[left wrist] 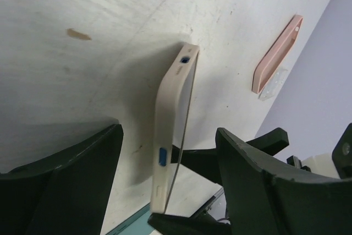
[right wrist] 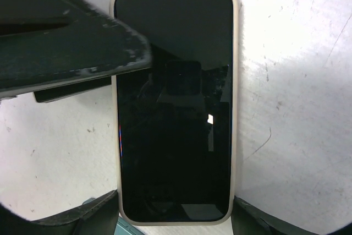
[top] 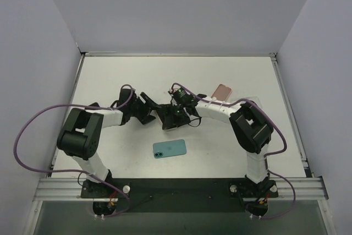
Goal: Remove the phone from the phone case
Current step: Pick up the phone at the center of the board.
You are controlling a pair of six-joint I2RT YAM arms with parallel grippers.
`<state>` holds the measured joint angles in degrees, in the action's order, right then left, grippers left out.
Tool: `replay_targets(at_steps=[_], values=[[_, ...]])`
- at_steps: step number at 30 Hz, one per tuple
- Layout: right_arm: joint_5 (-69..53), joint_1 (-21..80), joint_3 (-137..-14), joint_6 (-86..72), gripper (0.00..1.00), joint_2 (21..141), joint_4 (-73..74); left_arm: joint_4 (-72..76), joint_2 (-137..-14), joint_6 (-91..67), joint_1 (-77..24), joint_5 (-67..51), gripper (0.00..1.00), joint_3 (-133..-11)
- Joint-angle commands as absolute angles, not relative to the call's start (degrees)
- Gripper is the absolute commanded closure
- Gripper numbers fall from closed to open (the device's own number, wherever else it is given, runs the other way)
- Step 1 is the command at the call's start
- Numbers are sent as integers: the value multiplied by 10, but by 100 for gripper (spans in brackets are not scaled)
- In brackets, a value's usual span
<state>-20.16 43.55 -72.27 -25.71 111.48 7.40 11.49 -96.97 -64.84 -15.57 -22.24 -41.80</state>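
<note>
Nearest the arm bases, a teal handset (top: 169,148) lies flat, back up, on the white worktop (top: 110,81). Beyond it, mid-worktop, the right gripper (right wrist: 176,207) has its jaws pinching the beige phone case (left wrist: 168,108) across its long edges near one end, holding it tilted up on edge. The phone (right wrist: 173,108), its screen dark, still sits inside the case. The left gripper (left wrist: 169,136) has its jaws spread wide, one on each side of the case and neither touching it. Farthest, toward the right, a pink case (top: 221,91) lies on the worktop, with a clear piece (left wrist: 273,83) just beside it.
</note>
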Motion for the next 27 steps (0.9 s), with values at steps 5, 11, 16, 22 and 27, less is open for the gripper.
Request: replay_targets(at_steps=[5,11,16,22,27], values=[[-230,445,-694,-265,100,1057,96,118,-1040,-648,-200,-200,42,-475],[-229,444,-670,-253,69,1027,110,148,-1067,-642,-214,-241,100,-498],[-200,423,-634,-254,31,929,128,167,-1036,-643,-213,-259,100,-489],[-169,348,-595,-311,31,828,138,230,-969,-664,-207,-319,100,-457],[-230,288,-589,-373,37,790,150,462,-933,-745,-202,-395,100,-413]])
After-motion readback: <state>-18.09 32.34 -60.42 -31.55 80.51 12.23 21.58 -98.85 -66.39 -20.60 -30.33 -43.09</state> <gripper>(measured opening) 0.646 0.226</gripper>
